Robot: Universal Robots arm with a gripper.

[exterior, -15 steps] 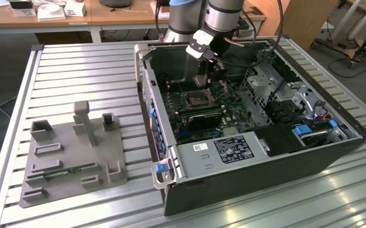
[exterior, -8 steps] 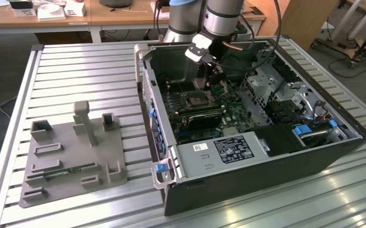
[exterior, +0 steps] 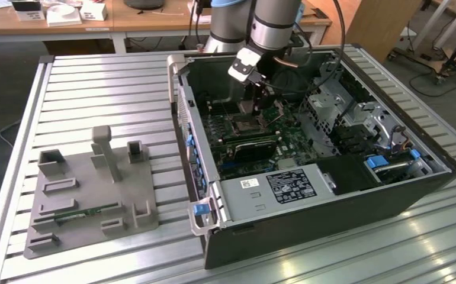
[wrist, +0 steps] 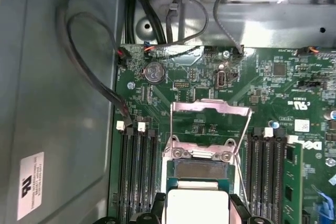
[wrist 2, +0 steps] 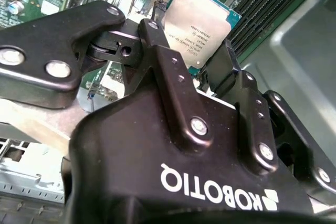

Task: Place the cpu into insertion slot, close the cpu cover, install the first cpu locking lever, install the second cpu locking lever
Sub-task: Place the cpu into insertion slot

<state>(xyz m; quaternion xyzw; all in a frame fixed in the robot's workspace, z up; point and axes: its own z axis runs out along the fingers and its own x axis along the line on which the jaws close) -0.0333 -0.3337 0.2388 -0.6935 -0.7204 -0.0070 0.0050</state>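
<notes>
Ribbed metal desk (exterior: 93, 83) in a lab room, w/ an open PC case (exterior: 331, 201) lying on its side on it. A grey fixture block (exterior: 86, 195) sits outside the case, well apart from the insertion slot (exterior: 244, 125), toward the exterior view's left.

The arm reaches down into the case and its hand (exterior: 253, 100) hangs just above the slot.

In both wrist views the hand (wrist 2: 194, 35) (wrist: 198, 213) is clenched on the cpu (wrist 2: 202, 24) (wrist: 197, 203): one black finger (wrist 2: 157, 30) on one edge, the other on the opposite edge, silver top facing away from the board. Jaws are only as wide as the chip.

In the first wrist view the cpu overlaps the near edge of the slot (wrist: 198, 169), and the slot's dark centre is partly uncovered. Can't tell if chip touches slot.

The cpu cover (wrist: 210, 129) is hinged up on the slot's far side, w/ green board visible thru its window. Memory slots (wrist: 134, 177) flank the slot on both sides. A coin battery (wrist: 154, 72) lies beyond the cover.
</notes>
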